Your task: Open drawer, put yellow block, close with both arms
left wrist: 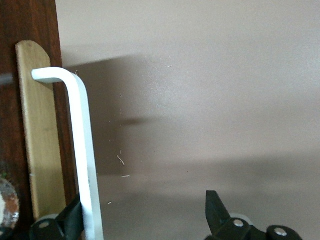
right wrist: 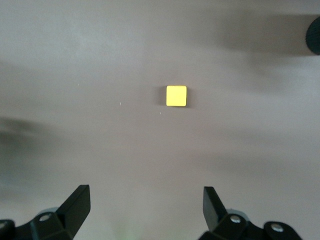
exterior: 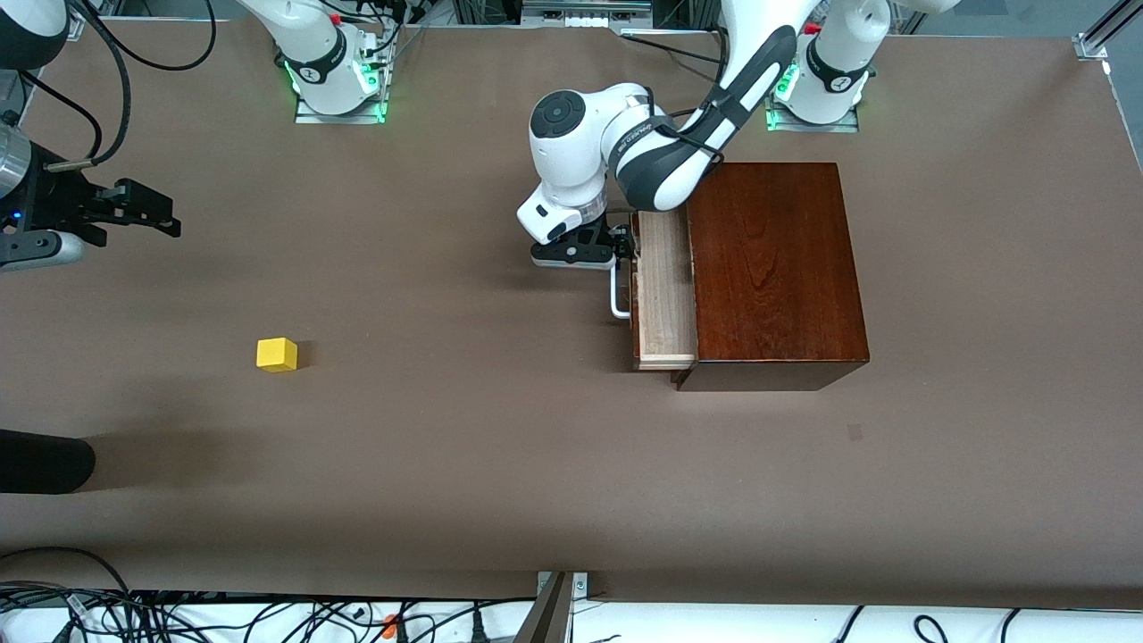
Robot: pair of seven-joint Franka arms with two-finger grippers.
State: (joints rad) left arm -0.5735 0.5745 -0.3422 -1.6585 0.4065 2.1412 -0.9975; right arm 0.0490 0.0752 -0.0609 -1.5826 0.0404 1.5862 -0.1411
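**First:** At the front of the dark box (exterior: 772,268), the drawer (exterior: 665,286) stands part-way out, pale wood showing. So the opening is done, I'd say, and it looks wide enough for the block.

**Second:** And what's on the handle (exterior: 618,295)?

**First:** The left gripper (exterior: 616,246) is right down at it. Its jaws are apart, with the white bar between them and lying against one of them. They are hooked round it, not clamped.

**Second:** Where's the yellow block (exterior: 277,354)?

**First:** It's out on the bare worktop (exterior: 500,464), well apart from the drawer. From the high camera it lies at about eight o'clock from the box, toward the right arm's end. Nothing is touching it.

**Second:** Is the right gripper (exterior: 165,214) doing anything?

**First:** It hangs over the worktop and shows at about eleven o'clock from the block in that same view. Its jaws are spread wide and empty, and its own camera looks down on the cube.

**Second:** So most of the job remains?

**First:** I reckon so. The left gripper needs to leave the handle, the block has to be picked up and dropped in, and then both arms must push the drawer shut.
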